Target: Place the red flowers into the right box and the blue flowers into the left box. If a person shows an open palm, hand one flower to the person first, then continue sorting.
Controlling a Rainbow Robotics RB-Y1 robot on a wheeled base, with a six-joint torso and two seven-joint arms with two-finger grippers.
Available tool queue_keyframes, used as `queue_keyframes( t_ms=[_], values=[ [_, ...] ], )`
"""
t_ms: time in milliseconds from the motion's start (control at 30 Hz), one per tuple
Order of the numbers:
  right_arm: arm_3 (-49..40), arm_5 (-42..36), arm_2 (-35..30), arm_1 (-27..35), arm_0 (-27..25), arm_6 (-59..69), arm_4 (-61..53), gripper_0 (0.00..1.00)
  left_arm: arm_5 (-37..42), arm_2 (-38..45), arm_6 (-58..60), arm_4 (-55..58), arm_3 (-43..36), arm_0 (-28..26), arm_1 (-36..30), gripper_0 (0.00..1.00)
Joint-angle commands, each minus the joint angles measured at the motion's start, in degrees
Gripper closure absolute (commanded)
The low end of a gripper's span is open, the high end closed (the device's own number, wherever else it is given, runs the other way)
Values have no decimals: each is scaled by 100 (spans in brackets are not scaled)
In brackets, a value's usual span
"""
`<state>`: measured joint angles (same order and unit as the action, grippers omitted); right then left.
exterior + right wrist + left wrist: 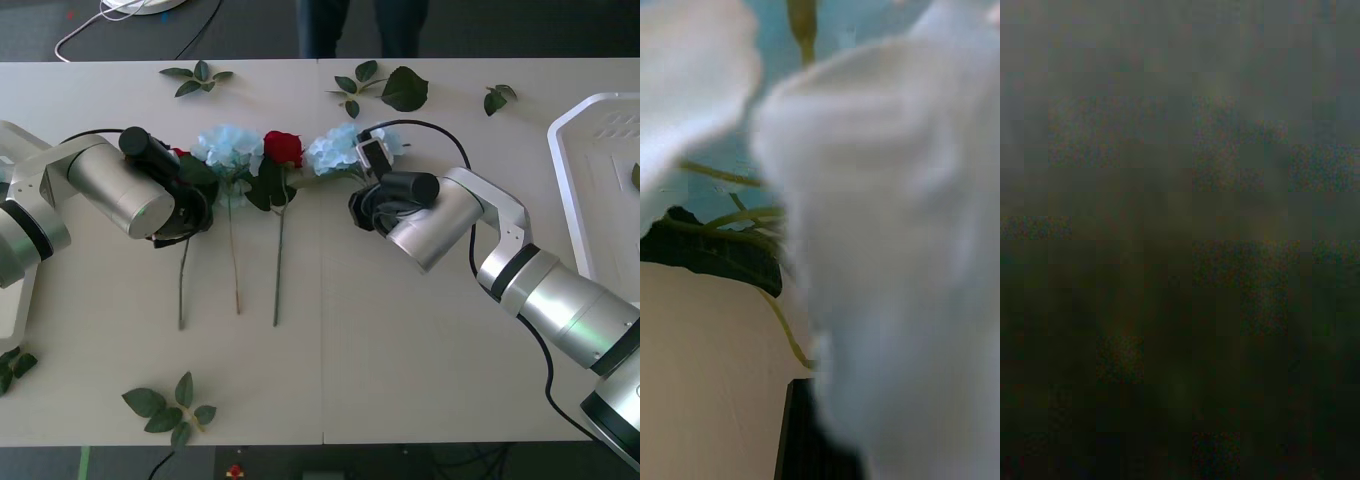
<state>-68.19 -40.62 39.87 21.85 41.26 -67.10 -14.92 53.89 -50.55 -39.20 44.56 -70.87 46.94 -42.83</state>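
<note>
Sorting is at the pick-up step: both arms are down among the flowers lying in a row near the table's far edge, around its middle. The left gripper (185, 205) sits over a red rose (178, 153) at the left end of the row, with dark leaves beneath it; the left wrist view is dark and tells nothing. The right gripper (365, 205) is pressed up to a pale-blue flower cluster (335, 148) at the right end, and its wrist view has blurred petals (887, 247) close over a dark leaf (722, 259). Both pairs of fingers are together; whether either is clamped on a stem, I cannot tell.

Between the arms lie another blue cluster (228, 148) and a second red rose (283, 147), stems pointing toward the near edge. The white right box (585, 190) stands at the table's right edge. No open palm is shown; only legs stand beyond the far edge.

The next move probably calls for a sure hold on one stem and a lift clear of the neighbours, since heads and leaves overlap. Room is tight within the row but open across the table's near half, apart from a leaf sprig (170, 405) near the near edge. Loose leaf sprigs (385, 88) lie along the far edge.
</note>
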Motion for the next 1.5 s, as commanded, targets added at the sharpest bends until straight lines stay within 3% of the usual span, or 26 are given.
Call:
queue_keyframes(
  t_ms=[33,200,367,700,867,900,1067,1333,1500],
  values=[
    [-572,160,47,223,216,198,7,100,-177,-69,-123,-175,-15,175,-41,100],
    [-1407,635,-173,689,14,321,-63,100,-177,10,-123,-483,-85,184,-111,100],
    [-2391,1039,-612,1146,-276,365,-239,100,166,678,-193,-676,-612,184,-261,100],
    [-3525,2893,-1808,1735,-1173,461,-415,100,3576,2946,-369,-624,-2704,175,-261,100],
    [-3982,2858,-2599,2069,-1665,505,-925,100,4279,3719,-483,-624,-3372,-10,-208,100],
    [-4193,2568,-2880,2210,-1832,505,-1145,100,4367,3948,-668,-624,-3592,-115,-190,100],
    [-4940,1364,-3697,2553,-2262,435,-1830,100,4279,4510,-1406,-606,-4119,-484,-32,100],
    [-5459,1259,-4075,2728,-2737,-4,-2806,100,3242,5134,-3041,-632,-4822,-1073,741,100],
    [-5775,670,-4365,2746,-2860,-558,-3526,100,2741,5178,-4096,-624,-5139,-1117,1163,100]
  ],
)
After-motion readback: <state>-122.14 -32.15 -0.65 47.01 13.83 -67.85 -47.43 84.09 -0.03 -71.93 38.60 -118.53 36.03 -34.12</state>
